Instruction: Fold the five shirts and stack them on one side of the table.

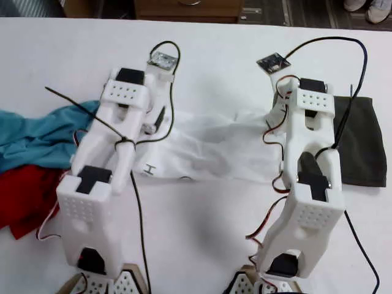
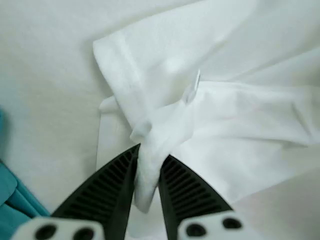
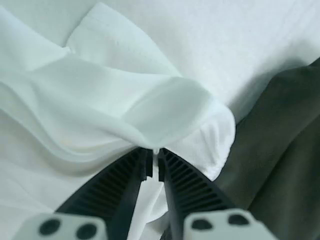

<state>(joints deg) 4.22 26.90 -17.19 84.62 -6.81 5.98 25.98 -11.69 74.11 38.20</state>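
Between my arms, left gripper (image 2: 151, 154) and right gripper (image 3: 154, 153) each pinch the white shirt (image 1: 214, 147) mid-fold; next, I'd swing both edges over.

Four shirts show on one white table (image 1: 202, 55). Two white robot arms stand side by side, the left arm (image 1: 104, 165) and the right arm (image 1: 309, 171), each with one gripper. One white shirt (image 1: 208, 150) lies between the left gripper (image 2: 148, 167) and the right gripper (image 3: 155, 162), and each of the two pinches one fold of it. One teal shirt (image 1: 37, 131) and one red shirt (image 1: 24, 199) lie touching each other on the left gripper's outer side. One dark olive shirt (image 1: 361, 144) lies just beside the right gripper, on its outer side.
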